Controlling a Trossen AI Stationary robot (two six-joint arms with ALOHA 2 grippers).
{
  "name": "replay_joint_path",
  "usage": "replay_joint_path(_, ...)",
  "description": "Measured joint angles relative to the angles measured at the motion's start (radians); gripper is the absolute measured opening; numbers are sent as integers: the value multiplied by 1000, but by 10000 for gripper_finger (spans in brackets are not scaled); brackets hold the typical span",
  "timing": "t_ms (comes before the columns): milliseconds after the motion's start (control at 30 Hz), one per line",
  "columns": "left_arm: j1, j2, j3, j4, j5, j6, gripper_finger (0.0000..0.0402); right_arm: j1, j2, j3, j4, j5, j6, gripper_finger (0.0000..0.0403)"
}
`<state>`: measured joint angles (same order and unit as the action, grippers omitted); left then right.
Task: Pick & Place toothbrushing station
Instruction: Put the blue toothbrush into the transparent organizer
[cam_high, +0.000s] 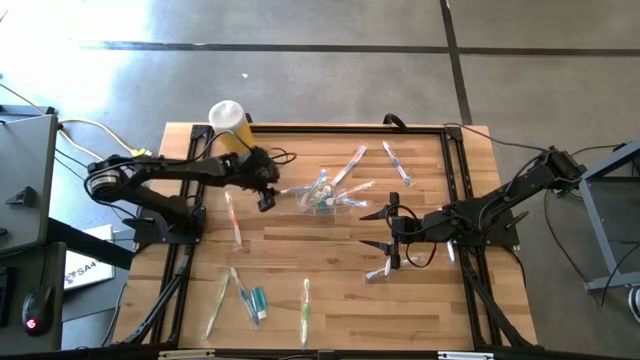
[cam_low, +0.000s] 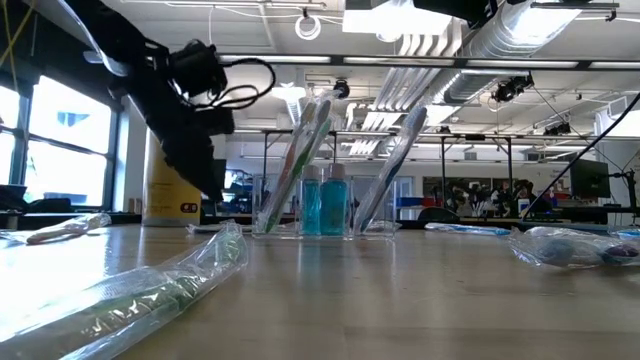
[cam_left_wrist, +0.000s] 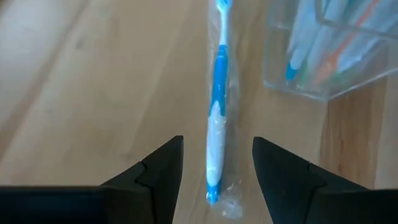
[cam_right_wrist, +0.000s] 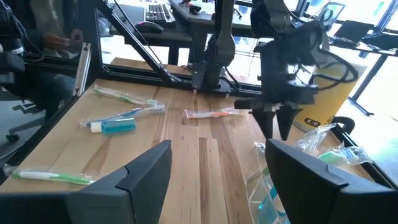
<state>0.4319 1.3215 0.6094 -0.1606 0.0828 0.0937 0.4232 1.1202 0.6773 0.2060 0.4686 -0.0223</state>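
Here, the wooden table (cam_high: 330, 270) carries the clear container (cam_high: 322, 194) near its middle, standing upright with several toothbrushes and two teal-ended tubes inside. Just beside that container, on its left-arm side, the left gripper (cam_high: 266, 200) hovers with its fingers spread apart, holding nothing. A wrapped blue toothbrush (cam_left_wrist: 215, 118) lies flat on the wood directly below, lined up with the gap between those fingers, next to the container's wall. Well apart from the container, the right gripper (cam_high: 392, 238) hangs spread and empty. More wrapped toothbrushes (cam_high: 306, 305) lie scattered around the container.
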Motion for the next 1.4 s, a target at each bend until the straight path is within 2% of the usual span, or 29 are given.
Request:
replay_joint_path(100,7,49,0,33,41,39,187,0,0,0,0,0,0,250)
replay_joint_path(333,7,158,0,115,14,94,187,0,0,0,-24,0,0,250)
replay_joint_path(533,7,246,4,119,-7,100,187,0,0,0,-63,0,4,250)
replay_joint_path(700,-1,271,5,84,-8,65,175,-8,0,0,-62,-1,25,250)
replay_joint_path(833,-25,272,7,40,-68,8,123,-7,0,0,-69,-1,30,250)
replay_joint_path(1000,-70,272,5,45,-123,4,21,-9,0,0,-63,-1,29,250)
replay_joint_path(1100,-99,257,1,45,-171,-29,20,-16,0,0,-59,-1,30,250)
replay_joint_path(1200,-136,221,1,12,-277,-91,18,-23,0,0,-60,-1,44,250)
replay_joint_path(1333,-172,119,-7,-94,-422,-103,9,-34,0,0,-62,0,51,250)
replay_joint_path(1400,-185,48,2,-159,-460,-109,11,-36,0,0,-60,0,52,250)
